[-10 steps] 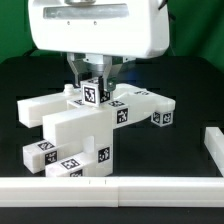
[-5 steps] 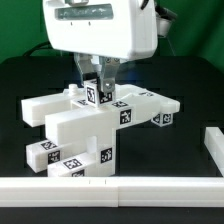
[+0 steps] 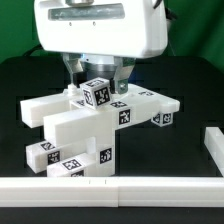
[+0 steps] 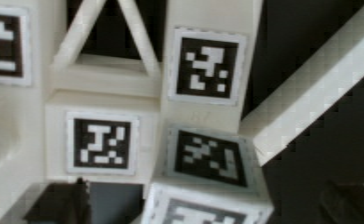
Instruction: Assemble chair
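- Chair (image 3: 85, 128): part-built blocky white assembly, tagged, standing mid-table.
- Small cube (image 3: 96, 94): on top of the chair, slightly askew; gripped a second ago, now let go.
- Gripper (image 3: 98, 80): jaws spread apart, flanking the cube; placement looks done, seating unconfirmed.
- White rail (image 3: 110, 188): along the table (image 3: 185, 85) front, well apart; nothing obstructs lifting away.

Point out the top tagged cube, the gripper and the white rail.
top tagged cube (image 3: 98, 94), exterior view, tagged front face
gripper (image 3: 97, 80), exterior view, midway between its fingertips
white rail (image 3: 150, 190), exterior view, top face
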Motion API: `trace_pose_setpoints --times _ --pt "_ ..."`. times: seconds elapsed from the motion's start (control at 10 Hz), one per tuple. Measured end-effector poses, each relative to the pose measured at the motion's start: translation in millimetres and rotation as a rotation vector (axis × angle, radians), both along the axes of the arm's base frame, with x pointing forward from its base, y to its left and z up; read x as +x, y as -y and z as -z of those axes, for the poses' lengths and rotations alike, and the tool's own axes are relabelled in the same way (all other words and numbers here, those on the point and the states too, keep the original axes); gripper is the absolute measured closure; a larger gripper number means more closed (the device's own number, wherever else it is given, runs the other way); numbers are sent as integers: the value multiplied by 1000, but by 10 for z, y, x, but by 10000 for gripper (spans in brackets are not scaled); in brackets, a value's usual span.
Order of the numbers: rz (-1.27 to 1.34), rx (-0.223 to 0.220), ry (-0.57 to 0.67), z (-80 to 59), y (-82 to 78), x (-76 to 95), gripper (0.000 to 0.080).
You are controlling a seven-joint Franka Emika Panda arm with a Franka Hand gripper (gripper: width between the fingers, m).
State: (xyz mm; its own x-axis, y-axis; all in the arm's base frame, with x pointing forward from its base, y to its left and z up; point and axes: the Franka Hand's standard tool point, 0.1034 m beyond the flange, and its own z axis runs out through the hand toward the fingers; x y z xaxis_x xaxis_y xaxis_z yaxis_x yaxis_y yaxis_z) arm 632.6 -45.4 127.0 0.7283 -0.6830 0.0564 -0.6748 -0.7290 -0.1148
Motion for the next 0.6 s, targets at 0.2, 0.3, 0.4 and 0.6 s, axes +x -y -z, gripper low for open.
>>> trace_pose_setpoints --times 0.2,0.3,0.4,0.6 --pt "-171 -24 7 0 8 -1 150" --pt "-258 -39 7 7 1 -7 150" --pt "-378 -53 7 25 -33 -23 150" --pt "-519 -74 17 33 -43 -22 150"
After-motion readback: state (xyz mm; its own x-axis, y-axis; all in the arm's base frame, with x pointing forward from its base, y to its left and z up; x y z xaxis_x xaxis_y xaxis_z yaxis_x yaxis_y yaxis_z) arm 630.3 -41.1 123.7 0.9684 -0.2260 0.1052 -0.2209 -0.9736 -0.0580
